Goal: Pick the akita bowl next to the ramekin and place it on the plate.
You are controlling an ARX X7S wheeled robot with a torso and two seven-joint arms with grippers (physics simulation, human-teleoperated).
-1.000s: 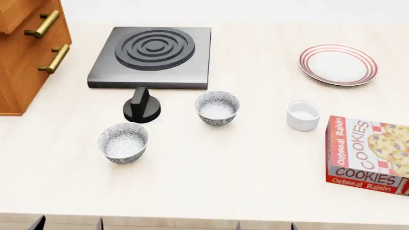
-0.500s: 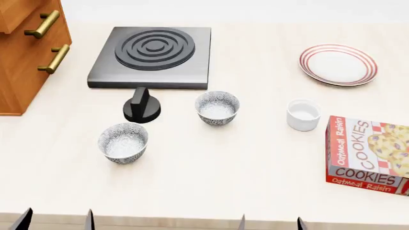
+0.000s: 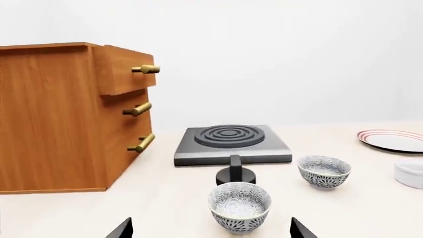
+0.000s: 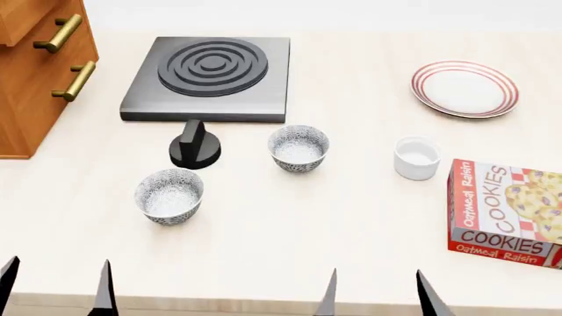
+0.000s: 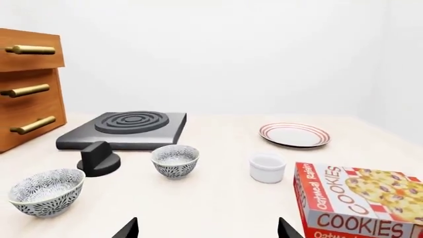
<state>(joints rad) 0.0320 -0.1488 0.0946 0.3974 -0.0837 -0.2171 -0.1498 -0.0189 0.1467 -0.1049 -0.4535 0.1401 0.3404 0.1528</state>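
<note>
Both our grippers, left [image 4: 54,289] and right [image 4: 376,293], have risen over the worktop's near edge, spread open, empty. Red-ringed white plate [image 4: 464,88] waits far right; flowered grey akita bowl [image 4: 299,148] beside the white ramekin [image 4: 415,158] remains ungrasped.

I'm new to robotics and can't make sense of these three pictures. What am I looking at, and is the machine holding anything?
It is a simulated two-armed robot at a counter. One picture looks down from its head; the other two come from cameras near each gripper. The dark spikes at the bottom edge are the open left gripper and right gripper, both empty. On the counter: two patterned bowls, the akita bowl nearer the white ramekin, its twin, a red-ringed plate, a burner, a black knob, a cookie box and a wooden drawer unit.
</note>
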